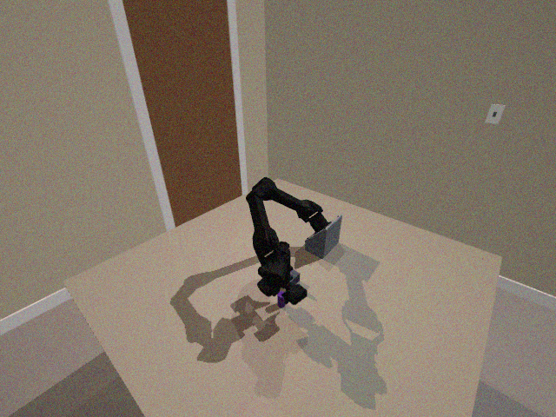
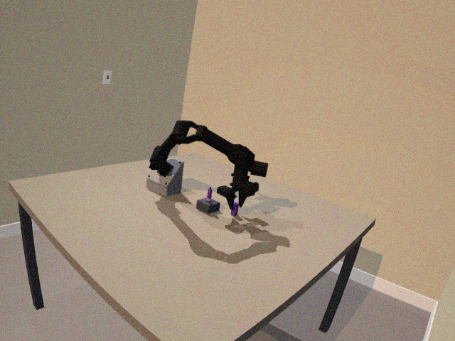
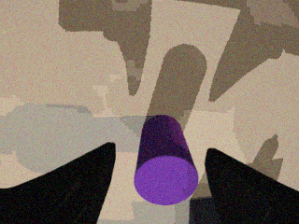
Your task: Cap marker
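The purple cap (image 1: 281,299) (image 2: 234,209) (image 3: 165,179) stands upright on the table. My gripper (image 2: 236,206) (image 3: 161,153) points down over it and is open, with one fingertip on either side of the cap's upper part. The wrist view shows gaps between both fingers and the cap. The purple marker (image 2: 209,194) stands upright, tip up, in the dark holder block (image 2: 207,206) (image 1: 294,275), between the cap and the arm's base. The gripper hides the marker in the top view.
The arm's grey base bracket (image 1: 324,240) (image 2: 175,180) stands on the table (image 1: 426,287) (image 2: 121,227) behind the holder block. The arm arches above the block from the base to the cap. Shadows of the arm lie across the table.
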`<state>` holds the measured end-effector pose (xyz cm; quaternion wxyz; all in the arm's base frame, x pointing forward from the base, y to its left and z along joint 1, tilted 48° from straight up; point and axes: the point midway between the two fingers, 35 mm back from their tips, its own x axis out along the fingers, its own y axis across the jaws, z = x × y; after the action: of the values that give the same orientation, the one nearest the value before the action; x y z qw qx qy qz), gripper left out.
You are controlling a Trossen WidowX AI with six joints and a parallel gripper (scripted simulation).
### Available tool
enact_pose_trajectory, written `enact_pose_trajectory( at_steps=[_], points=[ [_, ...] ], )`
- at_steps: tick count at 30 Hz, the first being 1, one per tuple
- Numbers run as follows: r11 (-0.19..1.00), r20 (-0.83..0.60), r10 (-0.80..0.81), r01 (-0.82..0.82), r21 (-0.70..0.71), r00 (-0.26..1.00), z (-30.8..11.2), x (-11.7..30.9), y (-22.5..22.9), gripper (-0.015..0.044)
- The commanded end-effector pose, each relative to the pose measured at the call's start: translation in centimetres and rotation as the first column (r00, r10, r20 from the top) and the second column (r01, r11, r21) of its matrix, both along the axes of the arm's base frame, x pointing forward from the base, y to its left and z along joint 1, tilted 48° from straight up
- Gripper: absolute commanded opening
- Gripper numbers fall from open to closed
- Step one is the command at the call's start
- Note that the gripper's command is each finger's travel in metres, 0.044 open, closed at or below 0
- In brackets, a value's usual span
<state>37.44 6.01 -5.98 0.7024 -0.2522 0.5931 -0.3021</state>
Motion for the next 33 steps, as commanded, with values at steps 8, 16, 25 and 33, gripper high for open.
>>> enact_pose_trajectory(
  at_steps=[8, 16, 25, 33],
  points=[
    [1.000, -0.008, 0.000, 0.000, -0.010, 1.000, -1.0, -0.1, -1.3, 0.0245],
    [1.000, -0.008, 0.000, 0.000, -0.009, 1.000, -1.0, -0.1, -1.2, 0.0113],
    [0.999, -0.011, 0.033, -0.033, -0.013, 0.999, -0.7, 0.0, -0.6, 0.0000],
    [1.000, -0.010, 0.026, -0.026, -0.010, 1.000, 0.4, -0.2, 0.7, 0.0000]
  ],
)
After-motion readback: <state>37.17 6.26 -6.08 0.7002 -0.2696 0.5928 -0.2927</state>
